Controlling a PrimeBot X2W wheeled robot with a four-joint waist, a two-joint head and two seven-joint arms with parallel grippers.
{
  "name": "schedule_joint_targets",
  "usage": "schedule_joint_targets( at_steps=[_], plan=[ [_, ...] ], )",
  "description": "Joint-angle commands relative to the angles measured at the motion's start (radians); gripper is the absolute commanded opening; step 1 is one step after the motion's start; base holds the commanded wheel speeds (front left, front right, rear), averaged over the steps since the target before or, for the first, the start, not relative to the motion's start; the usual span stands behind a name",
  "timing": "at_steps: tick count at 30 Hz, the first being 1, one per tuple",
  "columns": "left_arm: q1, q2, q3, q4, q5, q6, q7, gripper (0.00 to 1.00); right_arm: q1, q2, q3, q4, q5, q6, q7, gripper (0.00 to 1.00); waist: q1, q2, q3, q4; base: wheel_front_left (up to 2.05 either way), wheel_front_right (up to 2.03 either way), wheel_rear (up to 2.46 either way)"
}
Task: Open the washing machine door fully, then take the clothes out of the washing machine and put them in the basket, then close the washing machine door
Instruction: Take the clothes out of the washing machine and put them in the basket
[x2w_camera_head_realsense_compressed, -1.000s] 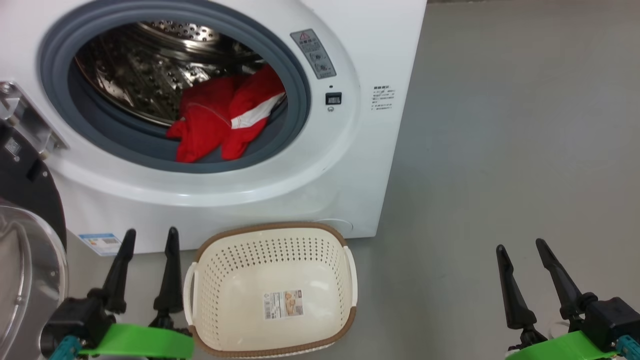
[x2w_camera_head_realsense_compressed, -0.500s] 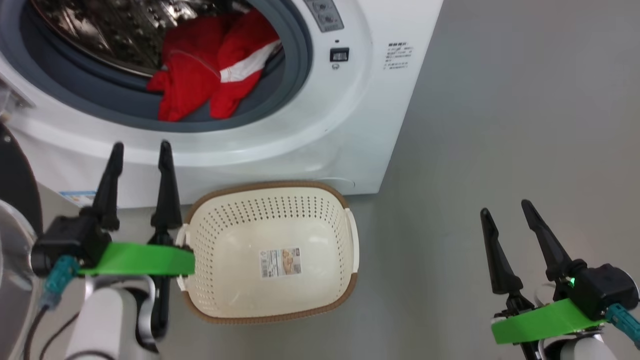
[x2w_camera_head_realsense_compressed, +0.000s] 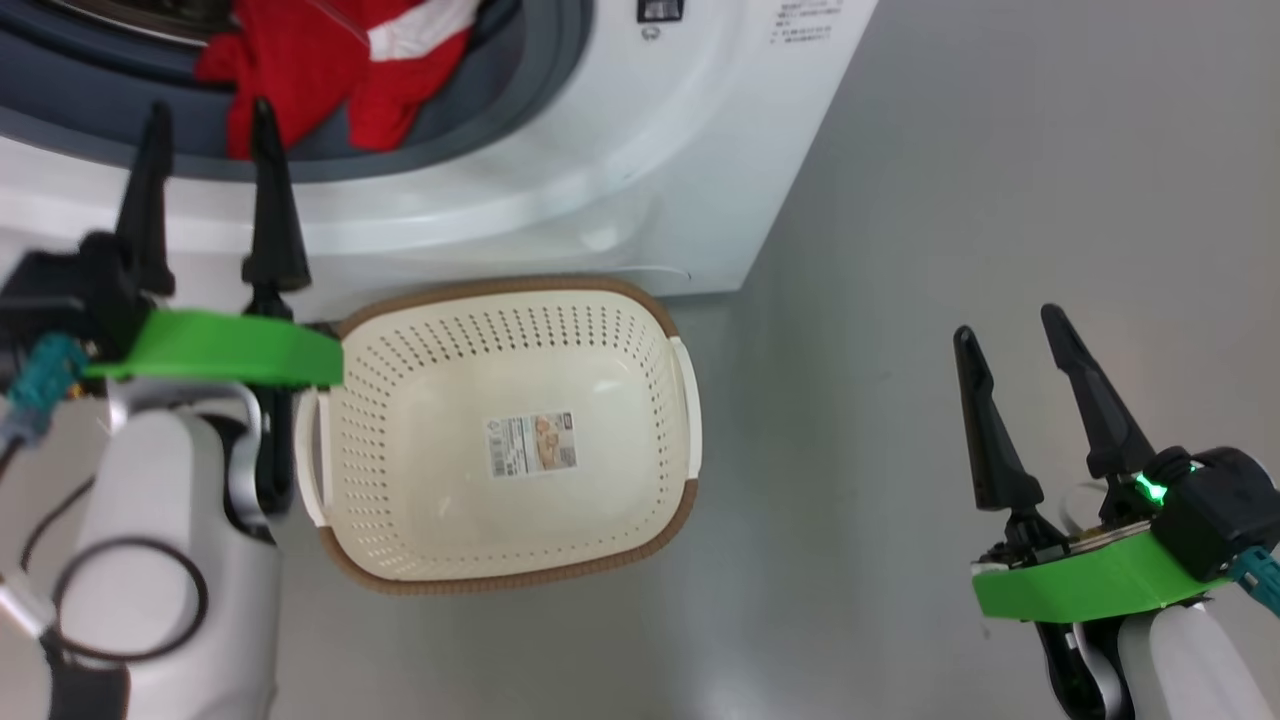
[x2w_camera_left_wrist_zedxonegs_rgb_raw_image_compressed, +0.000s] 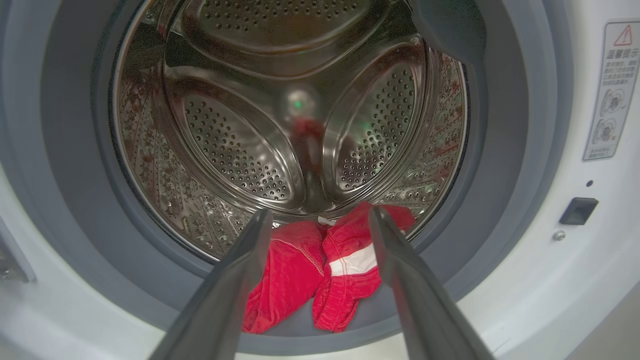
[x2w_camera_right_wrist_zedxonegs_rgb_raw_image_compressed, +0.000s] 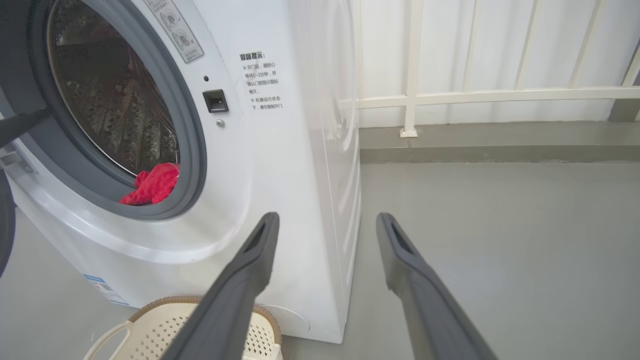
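Moved forward from beside the basket to the drum mouth: left gripper (x2w_camera_head_realsense_compressed: 206, 110), long dark fingers (x2w_camera_left_wrist_zedxonegs_rgb_raw_image_compressed: 225, 290) spread wide, nothing held.
Framing bright red, white-striped soft clothes (x2w_camera_left_wrist_zedxonegs_rgb_raw_image_compressed: 295, 275) heaped at 6 o'clock on the grey rubber gasket (x2w_camera_left_wrist_zedxonegs_rgb_raw_image_compressed: 500, 200) of the big white front-loading washing machine (x2w_camera_head_realsense_compressed: 650, 150), probably lined up for a pinch. Cream perforated plastic basket (x2w_camera_head_realsense_compressed: 500, 290) empty directly below, handy for a short drop. Right gripper (x2w_camera_head_realsense_compressed: 1005, 325) equally wide and empty at 3 o'clock, clear of the reach.

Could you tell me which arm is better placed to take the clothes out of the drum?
Left. The left gripper is open before the drum, fingers framing the clothes; the right gripper hangs off beside the machine.
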Motion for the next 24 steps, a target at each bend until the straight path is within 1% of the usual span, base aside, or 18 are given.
schedule_joint_targets(
  at_steps=[1, 8, 12, 18, 20, 24],
  plan=[
    [-0.032, 0.040, 0.029, -0.007, 0.004, 0.007, -0.005, 1.00, -0.018, -0.008, 0.025, -0.032, 0.006, 0.005, -0.006, 1.00, -0.0001, 0.0000, 0.037, -0.018, 0.00, 0.00, 0.00],
    [-0.161, 0.069, 0.024, 0.090, 0.015, 0.023, 0.012, 1.00, -0.042, -0.008, 0.040, -0.065, 0.014, 0.005, -0.006, 1.00, -0.0001, 0.0000, 0.082, -0.039, 0.00, 0.00, 0.00],
    [-0.234, 0.072, 0.023, 0.145, 0.005, 0.028, 0.038, 1.00, -0.046, -0.008, 0.051, -0.076, 0.016, 0.005, -0.006, 1.00, -0.0001, 0.0000, 0.100, -0.044, 0.00, 0.00, 0.00],
    [-0.340, 0.085, 0.015, 0.256, 0.004, 0.047, 0.117, 1.00, -0.052, -0.008, 0.061, -0.073, 0.021, 0.005, -0.006, 1.00, -0.0001, 0.0000, 0.124, -0.061, 0.00, 0.00, 0.00],
    [-0.377, 0.094, 0.020, 0.292, 0.001, 0.058, 0.140, 1.00, -0.050, -0.008, 0.045, -0.068, 0.038, 0.005, -0.006, 1.00, -0.0001, 0.0000, 0.130, -0.067, 0.00, 0.00, 0.00],
    [-0.447, 0.108, 0.022, 0.374, -0.009, 0.065, 0.198, 1.00, -0.051, -0.008, 0.028, -0.053, 0.062, 0.005, -0.006, 1.00, -0.0001, 0.0000, 0.139, -0.076, 0.00, 0.00, 0.00]
  ],
)
